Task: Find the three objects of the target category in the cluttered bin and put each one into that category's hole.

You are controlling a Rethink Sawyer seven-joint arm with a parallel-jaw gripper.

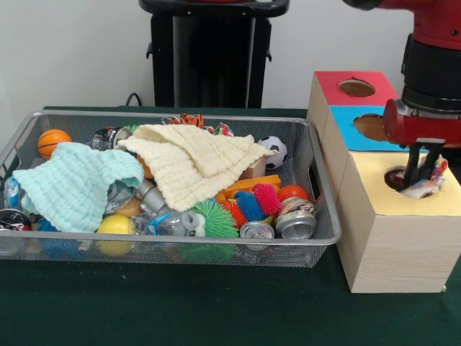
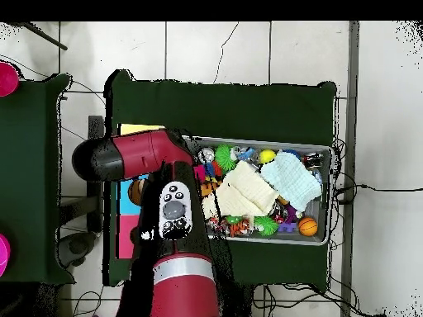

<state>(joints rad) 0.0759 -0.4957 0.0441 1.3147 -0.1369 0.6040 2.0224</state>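
At the front view's right edge the gripper hangs upright with its fingers pinching a confetti-print plastic wad directly over the hole of the yellow-topped box, while overhead, the arm at left hides both, beside the bin.

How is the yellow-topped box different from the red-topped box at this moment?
The yellow-topped box stands nearest the front camera; the red-topped box stands farthest. The claw is down at the yellow-topped box's hole, with a wad of printed film at it, while the red-topped box's opening shows nothing inside. Both have a round opening on top.
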